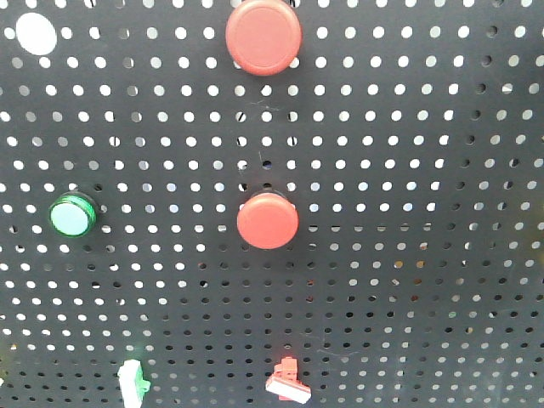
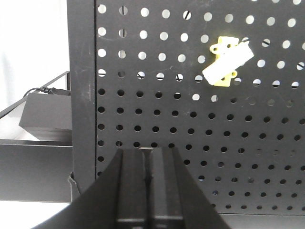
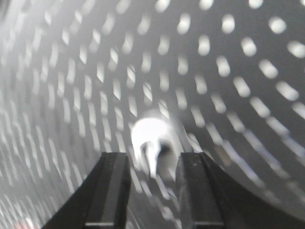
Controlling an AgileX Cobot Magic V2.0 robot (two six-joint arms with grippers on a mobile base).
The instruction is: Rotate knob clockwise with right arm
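Observation:
In the right wrist view a white knob (image 3: 150, 140) with a pointer ridge sits on the perforated black panel (image 3: 214, 71), just beyond my right gripper (image 3: 153, 157). The view is motion-blurred. The gripper's jaws are open and straddle the knob's line without touching it. My left gripper (image 2: 148, 151) is shut and empty, pointing at the lower left part of the pegboard (image 2: 190, 119). Neither gripper shows in the front view.
The front view shows the pegboard (image 1: 408, 170) with two red round buttons (image 1: 263, 36) (image 1: 268, 220), a green button (image 1: 70, 215), a white disc (image 1: 36, 32), a white-green switch (image 1: 133, 382) and a red switch (image 1: 287, 381). A yellow-white switch (image 2: 228, 61) shows in the left wrist view.

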